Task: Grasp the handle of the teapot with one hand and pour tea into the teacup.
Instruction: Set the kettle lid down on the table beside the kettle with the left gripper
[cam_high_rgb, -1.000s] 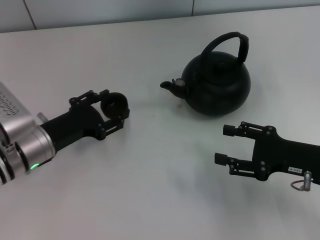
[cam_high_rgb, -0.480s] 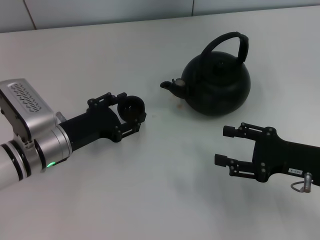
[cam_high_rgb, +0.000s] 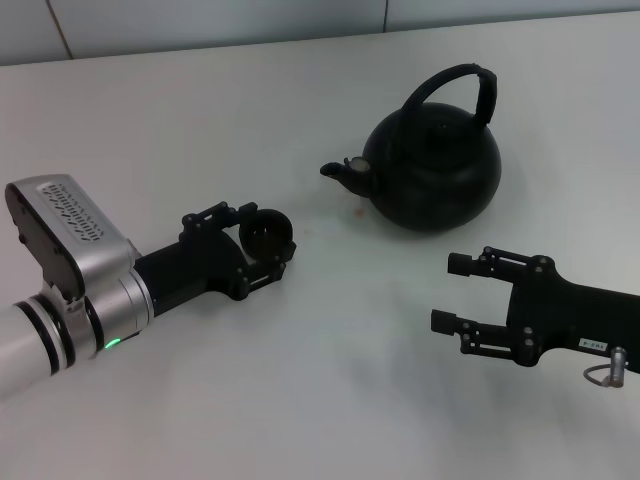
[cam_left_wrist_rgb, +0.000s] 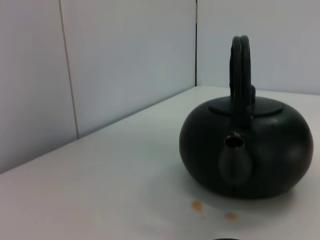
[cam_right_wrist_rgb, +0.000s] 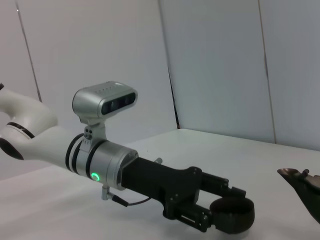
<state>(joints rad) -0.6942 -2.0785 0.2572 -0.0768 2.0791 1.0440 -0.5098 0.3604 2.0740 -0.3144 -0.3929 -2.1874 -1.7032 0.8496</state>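
Observation:
The matte-black teapot (cam_high_rgb: 432, 172) stands at the back right of the white table, spout (cam_high_rgb: 345, 172) pointing left, its arched handle (cam_high_rgb: 470, 85) upright. My left gripper (cam_high_rgb: 265, 240) is shut on the small black teacup (cam_high_rgb: 267, 233) and holds it left of and in front of the spout, apart from it. The left wrist view faces the teapot (cam_left_wrist_rgb: 247, 150), with its handle (cam_left_wrist_rgb: 241, 60) edge-on. The right wrist view shows the left gripper (cam_right_wrist_rgb: 227, 210) around the teacup (cam_right_wrist_rgb: 231, 216). My right gripper (cam_high_rgb: 450, 292) is open and empty, in front of the teapot.
Small orange spots (cam_high_rgb: 352, 212) mark the table (cam_high_rgb: 300, 380) below the spout; they also show in the left wrist view (cam_left_wrist_rgb: 197, 205). A pale panelled wall (cam_high_rgb: 200, 20) runs behind the table.
My left gripper has moved right with the teacup, closer to the teapot's spout. The right arm and the teapot have not moved.

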